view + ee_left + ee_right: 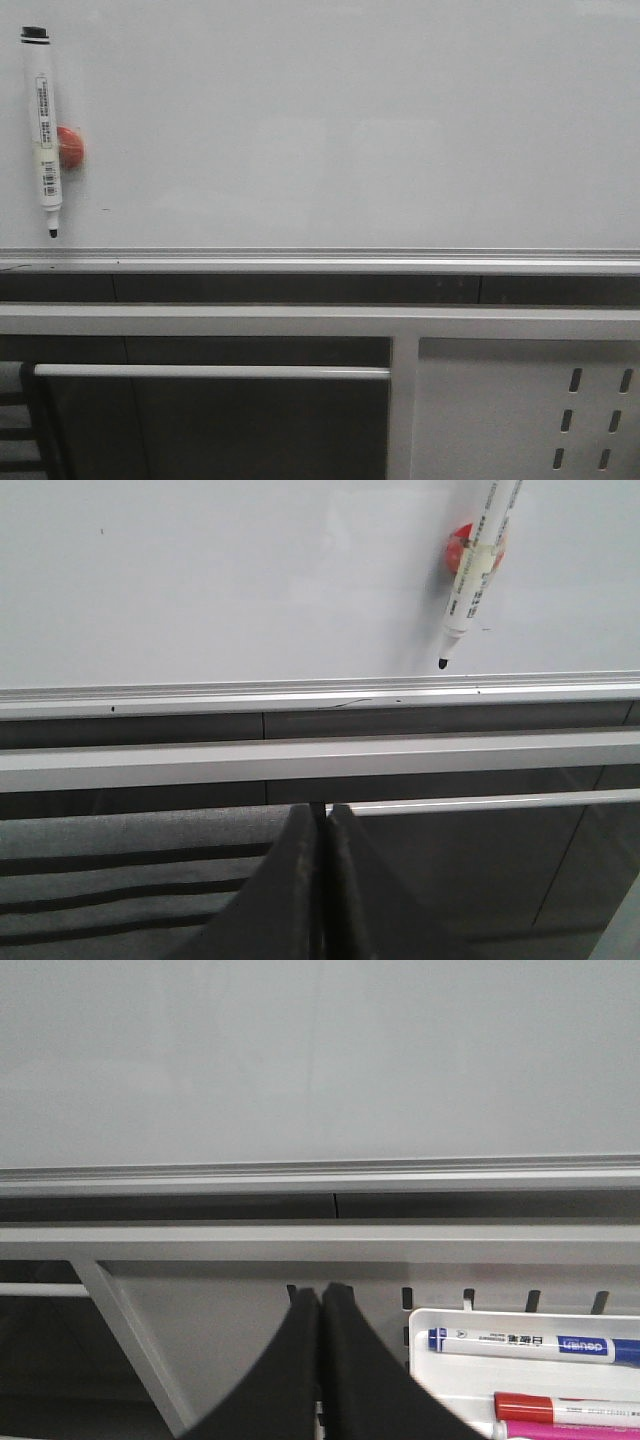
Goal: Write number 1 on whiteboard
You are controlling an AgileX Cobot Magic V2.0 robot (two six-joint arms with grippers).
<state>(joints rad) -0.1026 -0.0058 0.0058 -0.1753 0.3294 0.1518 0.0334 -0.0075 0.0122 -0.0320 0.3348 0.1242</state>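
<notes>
The whiteboard [340, 130] fills the upper part of the front view, with a silver rail [320, 258] along its lower edge. No number 1 shows on it. A white marker pen with a black tip [43, 120] hangs upright at the board's far left, tip down, against a red magnet [70, 148]. The pen [475, 575] and the board [220, 580] also show in the left wrist view. My left gripper [322, 815] is shut and empty, below the rail. My right gripper [321, 1295] is shut and empty, below the board [320, 1060]. Neither gripper shows in the front view.
A white perforated metal panel [520, 410] stands below the board at the right. A white tray [520, 1360] on it holds a blue-capped marker [520, 1344], a red one [565, 1407] and a pink one [570, 1430]. A grey frame bar [320, 320] runs under the rail.
</notes>
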